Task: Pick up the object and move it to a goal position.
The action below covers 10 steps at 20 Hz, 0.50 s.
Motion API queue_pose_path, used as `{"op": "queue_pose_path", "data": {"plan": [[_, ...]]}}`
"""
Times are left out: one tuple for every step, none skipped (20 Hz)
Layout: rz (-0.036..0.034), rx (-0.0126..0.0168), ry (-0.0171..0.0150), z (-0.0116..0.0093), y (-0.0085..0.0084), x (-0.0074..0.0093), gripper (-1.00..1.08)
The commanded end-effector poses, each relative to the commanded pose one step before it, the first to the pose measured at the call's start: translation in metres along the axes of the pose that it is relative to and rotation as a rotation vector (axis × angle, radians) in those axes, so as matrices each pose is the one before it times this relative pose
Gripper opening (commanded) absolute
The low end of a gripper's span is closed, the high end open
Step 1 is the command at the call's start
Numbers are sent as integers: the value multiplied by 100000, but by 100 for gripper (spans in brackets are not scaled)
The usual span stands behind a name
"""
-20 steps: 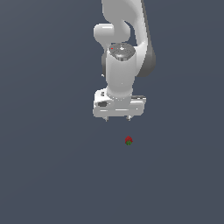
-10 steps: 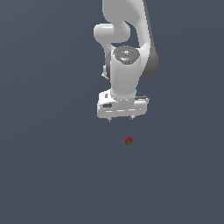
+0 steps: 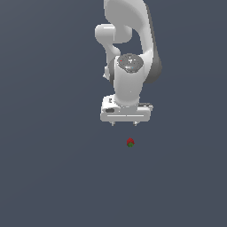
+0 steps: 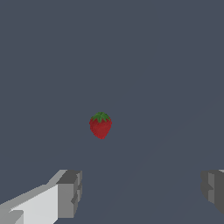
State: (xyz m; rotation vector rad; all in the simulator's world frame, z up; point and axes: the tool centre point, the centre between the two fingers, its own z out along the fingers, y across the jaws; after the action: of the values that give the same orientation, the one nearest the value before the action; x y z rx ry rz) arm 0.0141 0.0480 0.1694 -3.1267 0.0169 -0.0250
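Since a second ago the gripper (image 3: 124, 123) has dropped closer to the strawberry (image 3: 130, 142), fingers (image 4: 69, 194) spread wide, nothing held. It's tiny and rounded, so an off-centre close could easily squirt it sideways.

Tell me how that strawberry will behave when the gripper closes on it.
The strawberry is rounded and tapers to a point, so it may roll or squirt sideways. It looks tiny beside the open gripper, so probably light, needing well-centred fingers.
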Motion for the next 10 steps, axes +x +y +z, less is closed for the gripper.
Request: {"op": "queue_pose_path", "data": {"plan": [[4309, 49, -186, 704, -330, 240, 100], [2005, 11, -70, 321, -153, 106, 100], [2132, 4, -74, 343, -163, 107, 100], [2256, -4, -76, 365, -175, 107, 100], [2382, -14, -78, 388, -187, 106, 100], [2462, -25, -77, 403, -195, 102, 100], [2462, -35, -73, 405, -197, 93, 100], [2459, -45, -69, 407, -200, 85, 100], [2457, -55, -64, 409, -200, 77, 100], [2454, -64, -59, 411, -201, 69, 100]]}}
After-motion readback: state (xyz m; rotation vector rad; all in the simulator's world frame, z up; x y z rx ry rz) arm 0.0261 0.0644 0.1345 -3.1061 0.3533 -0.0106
